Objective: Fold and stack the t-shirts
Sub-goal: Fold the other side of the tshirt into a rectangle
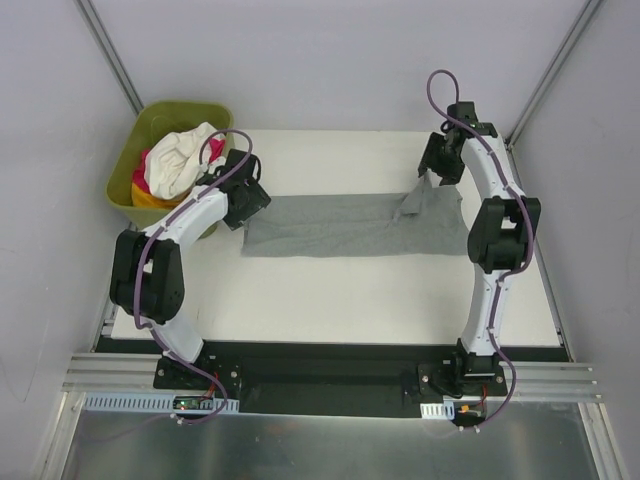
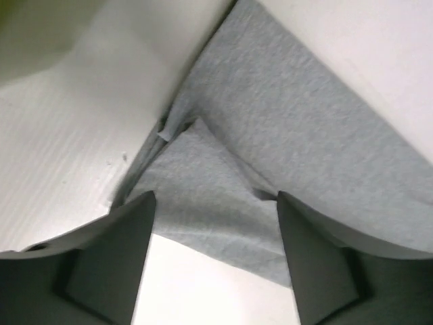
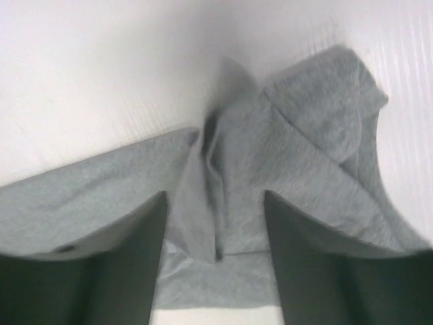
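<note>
A heather grey t-shirt (image 1: pixel 340 225) lies spread in a long band across the white table, its right end bunched up. My left gripper (image 1: pixel 250 205) hovers over its left edge. In the left wrist view the gripper (image 2: pixel 215 200) is open, the grey cloth (image 2: pixel 291 128) lying flat below with nothing between the fingers. My right gripper (image 1: pixel 435 175) is over the raised right end. In the right wrist view it (image 3: pixel 214 196) is open, and a pinched-up ridge of grey cloth (image 3: pixel 304 149) stands loose between the fingers. White (image 1: pixel 185 155), pink (image 1: pixel 142 180) and orange (image 1: pixel 150 197) t-shirts lie heaped in the tub.
The olive-green tub (image 1: pixel 170 110) stands on the table's far left corner, close beside my left arm. The white table (image 1: pixel 350 300) shows bare surface between the grey shirt and the arm bases. Grey walls close in the back and sides.
</note>
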`<state>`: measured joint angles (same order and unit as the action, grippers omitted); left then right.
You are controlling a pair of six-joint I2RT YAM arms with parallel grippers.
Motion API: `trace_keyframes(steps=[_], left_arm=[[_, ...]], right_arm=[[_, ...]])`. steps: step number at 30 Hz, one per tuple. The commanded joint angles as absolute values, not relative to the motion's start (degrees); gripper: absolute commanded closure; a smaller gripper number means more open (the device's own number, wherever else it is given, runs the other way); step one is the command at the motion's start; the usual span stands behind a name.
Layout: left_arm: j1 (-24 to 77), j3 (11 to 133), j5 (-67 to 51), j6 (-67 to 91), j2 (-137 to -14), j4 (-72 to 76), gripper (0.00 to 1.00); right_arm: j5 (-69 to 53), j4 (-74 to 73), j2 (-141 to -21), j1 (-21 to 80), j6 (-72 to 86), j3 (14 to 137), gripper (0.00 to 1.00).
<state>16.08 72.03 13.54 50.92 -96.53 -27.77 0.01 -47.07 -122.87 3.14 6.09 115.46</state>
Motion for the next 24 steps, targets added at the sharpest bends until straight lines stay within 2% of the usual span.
trace_keyframes(steps=[1, 3, 7, 11, 15, 20, 24], left_arm=[[16.2, 74.9, 13.0, 49.8, -94.4, -28.1, 0.20], [17.1, 75.2, 13.2, 49.0, -93.4, -28.1, 0.11], [20.7, 75.7, 13.4, 47.7, -92.2, -28.0, 0.01], [22.7, 75.8, 12.0, 47.0, -92.0, -28.0, 0.01], [24.3, 75.4, 9.9, 46.5, -92.0, -28.0, 0.01], [24.8, 73.1, 7.8, 46.7, -91.1, -28.0, 0.01], [24.8, 68.6, 8.3, 47.1, -88.5, -28.1, 0.01]], right_arm=[[-3.2, -47.9, -123.7, 2.8, 5.3, 121.5, 0.22], [-3.5, -46.7, -121.9, 2.8, 4.3, 119.5, 0.01], [-5.9, -42.5, -114.1, 2.7, 3.5, 109.2, 0.00], [-12.5, -38.2, -107.1, 2.7, 5.9, 93.6, 0.01], [-16.1, -33.1, -104.3, 3.0, 8.4, 84.8, 0.01], [-18.5, -31.8, -107.9, 4.1, 9.1, 86.0, 0.00], [-18.3, -31.6, -112.7, 6.4, 9.6, 91.6, 0.01]])
